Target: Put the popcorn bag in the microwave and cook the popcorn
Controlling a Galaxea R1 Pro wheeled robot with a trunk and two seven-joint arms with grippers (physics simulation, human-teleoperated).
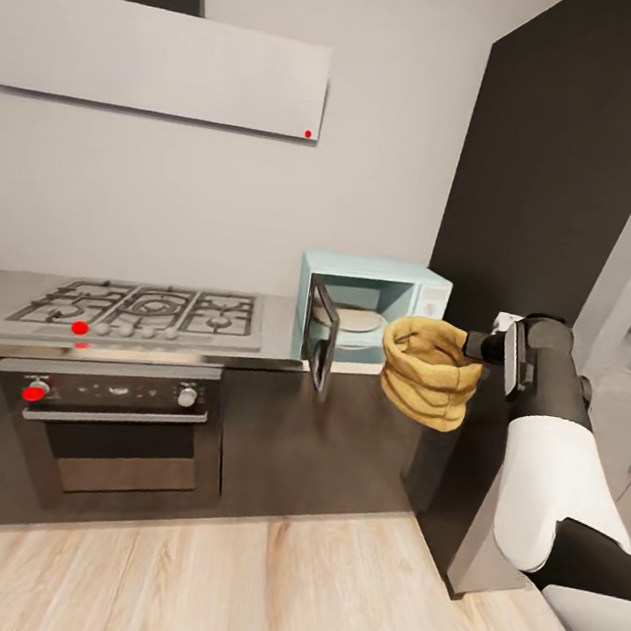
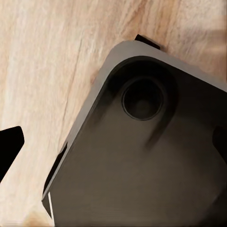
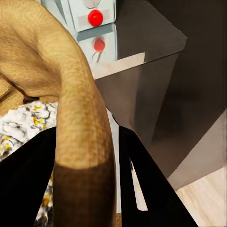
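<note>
one arm matters: the right gripper [image 3: 85, 189] is clamped on the popcorn bag's [image 1: 430, 371] rim, holding it in the air just outside the open microwave [image 1: 372, 309], whose cavity lies beyond the bag.

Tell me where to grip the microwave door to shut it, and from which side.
Push the free outer edge of the microwave door, coming from the stove side. It stands swung open, hinged at the cavity's left, so that edge gives most leverage. The right gripper is occupied, pinching the popcorn bag rim.
</note>
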